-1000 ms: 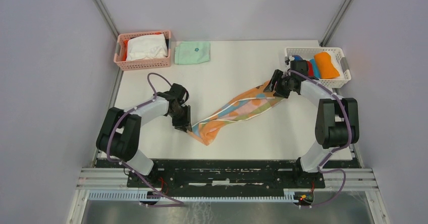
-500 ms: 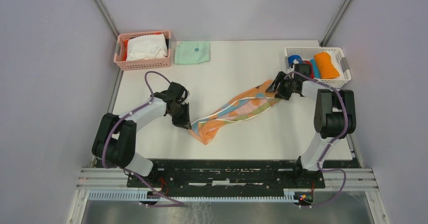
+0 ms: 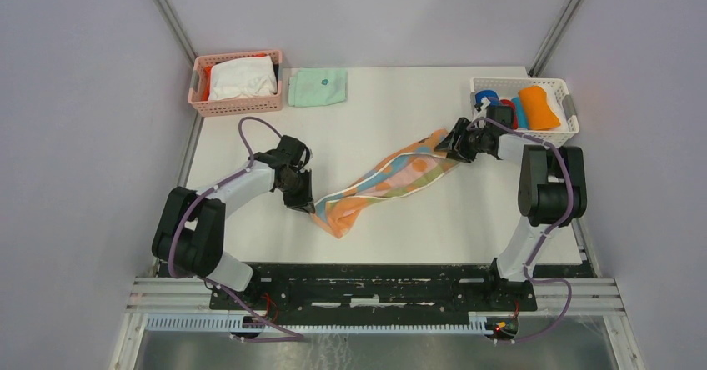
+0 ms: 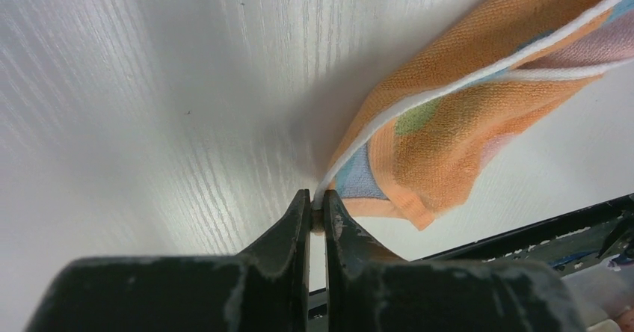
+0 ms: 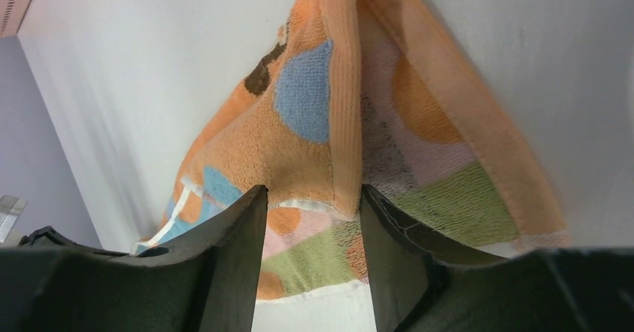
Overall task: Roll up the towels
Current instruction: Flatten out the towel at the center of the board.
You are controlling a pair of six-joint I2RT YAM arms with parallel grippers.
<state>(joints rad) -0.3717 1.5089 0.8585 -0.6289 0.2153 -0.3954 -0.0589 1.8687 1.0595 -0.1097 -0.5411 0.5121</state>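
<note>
The peach patterned towel (image 3: 383,182) lies stretched diagonally across the table, bunched into a long strip. My left gripper (image 3: 307,206) is shut on its white-trimmed near-left corner (image 4: 323,190), low over the table. My right gripper (image 3: 450,143) is at the towel's far-right end, with its jaws apart astride a raised fold of the towel (image 5: 314,108). The rolled orange towel (image 3: 538,107) and the rolled blue towel (image 3: 488,99) sit in the white basket (image 3: 517,81) at the back right.
A pink basket (image 3: 238,57) holding a white cloth (image 3: 242,78) stands at the back left. A folded mint-green cloth (image 3: 318,87) lies beside it. The table's front edge and black rail run just below the towel's near end.
The right arm has swung its gripper slightly back and right at the towel's far end. The left gripper has risen slightly with the corner. The towel stays stretched.
</note>
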